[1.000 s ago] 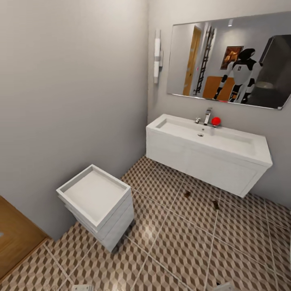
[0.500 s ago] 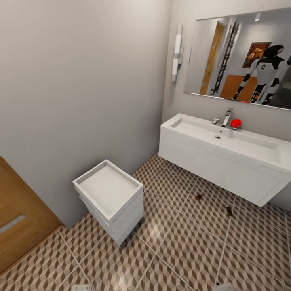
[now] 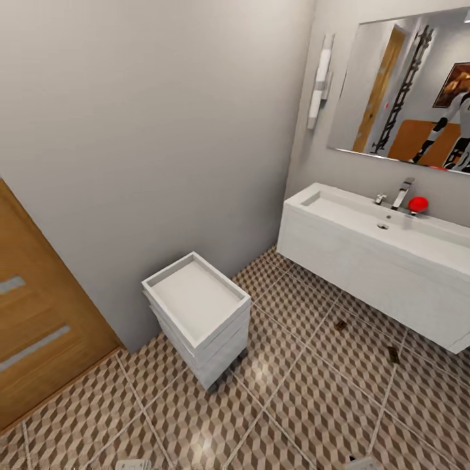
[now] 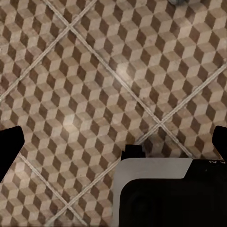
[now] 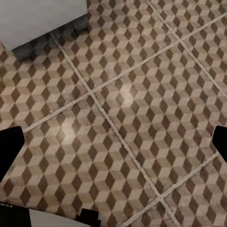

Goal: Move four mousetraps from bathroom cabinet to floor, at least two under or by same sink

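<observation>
Both wrist views look down between wide-set dark fingertips at bare tile, so the left claw (image 4: 113, 142) and the right claw (image 5: 113, 142) look released and carry nothing. Farther out, two mousetraps (image 3: 341, 324) (image 3: 393, 354) lie on the bathroom floor (image 3: 294, 391) at the right, just beneath the front edge of the bathroom sink (image 3: 365, 225). By that, half the job looks done; two more remain to fetch. A wooden door (image 3: 32, 326) stands at the left.
</observation>
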